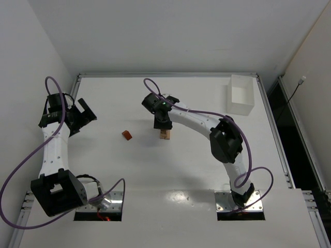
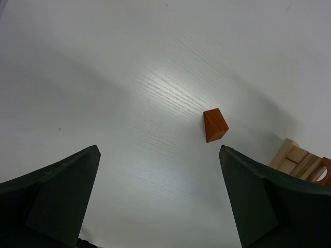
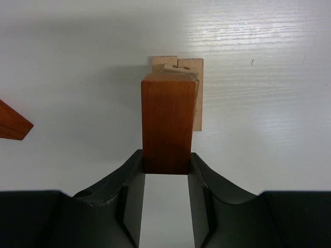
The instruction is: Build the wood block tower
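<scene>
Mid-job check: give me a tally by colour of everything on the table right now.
Reddish-orange blocks: 2, the loose block and the held block in the right gripper
Pale tan tower: 1, its block count unclear
White box: 1
Total: 4, tower counted as one

No legible text, labels, brands, numbers or signs on any surface.

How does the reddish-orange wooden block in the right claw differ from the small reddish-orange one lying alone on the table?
The arch-shaped reddish-orange block is clamped in the right gripper over the pale tan stack; the loose tapered reddish-orange block lies alone on the white table, ungripped. The held one looks longer. Both are reddish-orange wood.
</scene>
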Robot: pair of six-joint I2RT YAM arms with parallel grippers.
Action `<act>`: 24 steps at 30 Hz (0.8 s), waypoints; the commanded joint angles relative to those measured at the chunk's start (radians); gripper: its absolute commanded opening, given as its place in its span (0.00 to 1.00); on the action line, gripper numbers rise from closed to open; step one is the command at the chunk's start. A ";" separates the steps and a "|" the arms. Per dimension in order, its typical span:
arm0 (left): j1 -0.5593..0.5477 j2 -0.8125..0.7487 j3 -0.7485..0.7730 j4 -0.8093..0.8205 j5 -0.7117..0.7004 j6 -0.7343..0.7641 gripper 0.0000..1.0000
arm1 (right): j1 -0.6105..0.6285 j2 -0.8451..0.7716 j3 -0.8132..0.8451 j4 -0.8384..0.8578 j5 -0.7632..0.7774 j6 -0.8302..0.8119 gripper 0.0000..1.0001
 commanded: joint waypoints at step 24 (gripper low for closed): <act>-0.007 -0.026 -0.001 0.023 0.014 -0.014 1.00 | -0.012 -0.020 -0.048 0.039 -0.012 -0.001 0.03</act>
